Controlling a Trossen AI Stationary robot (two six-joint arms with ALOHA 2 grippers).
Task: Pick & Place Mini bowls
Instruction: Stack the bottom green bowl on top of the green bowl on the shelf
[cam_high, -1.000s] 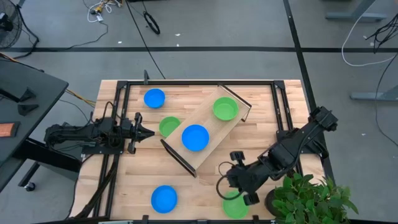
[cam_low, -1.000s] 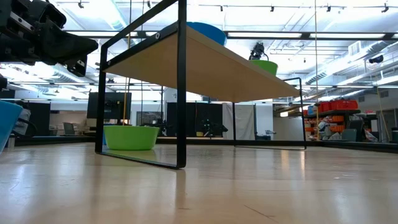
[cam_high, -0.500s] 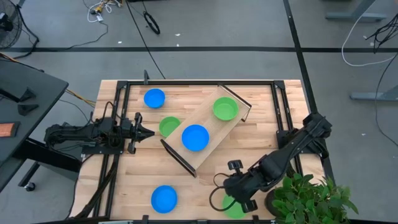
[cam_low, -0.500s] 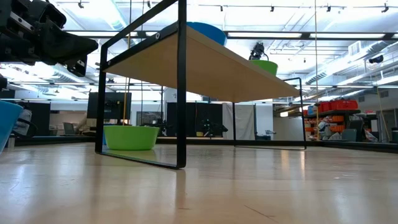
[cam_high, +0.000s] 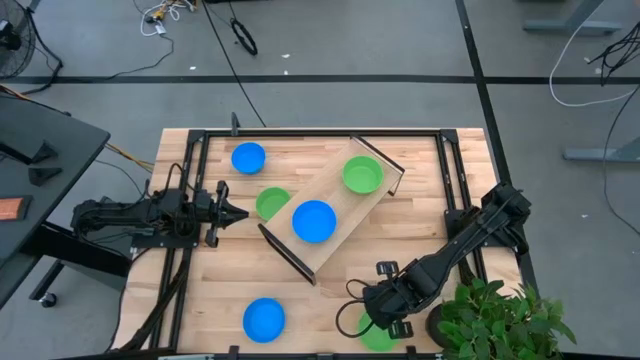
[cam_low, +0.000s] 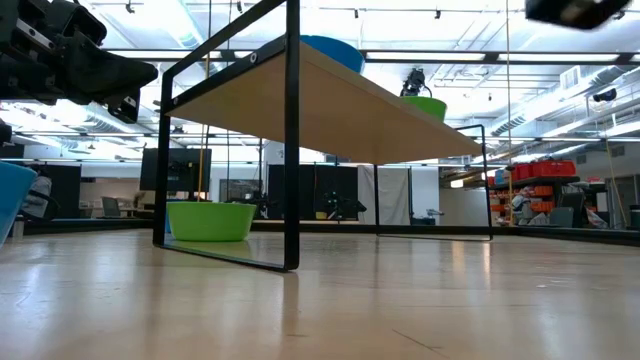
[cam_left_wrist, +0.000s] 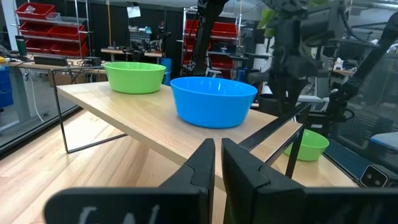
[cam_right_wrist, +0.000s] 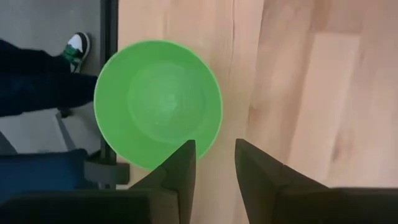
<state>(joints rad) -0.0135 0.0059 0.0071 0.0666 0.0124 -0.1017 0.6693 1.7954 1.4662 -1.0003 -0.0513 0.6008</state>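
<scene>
Right pincer (cam_right_wrist: 211, 163) parted, empty, directly above green bowl (cam_right_wrist: 158, 104) at near table (cam_high: 330, 300) edge — rim just beyond fingertips; left pincer (cam_high: 228, 212) shut, well apart

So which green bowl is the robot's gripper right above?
The green bowl at the table's near edge, beside the plant. The right gripper hangs over it, open. The other two green bowls sit far off, on and beside the wooden tray.

Centre: the raised wooden tray (cam_high: 335, 215) blocks your diagonal path | Left of it: a green bowl (cam_high: 271, 203) sits just beside the left gripper (cam_high: 240, 214) | Front: bare table (cam_high: 320, 310) lies between blue bowl (cam_high: 264, 320) and right gripper (cam_high: 385, 325)
</scene>
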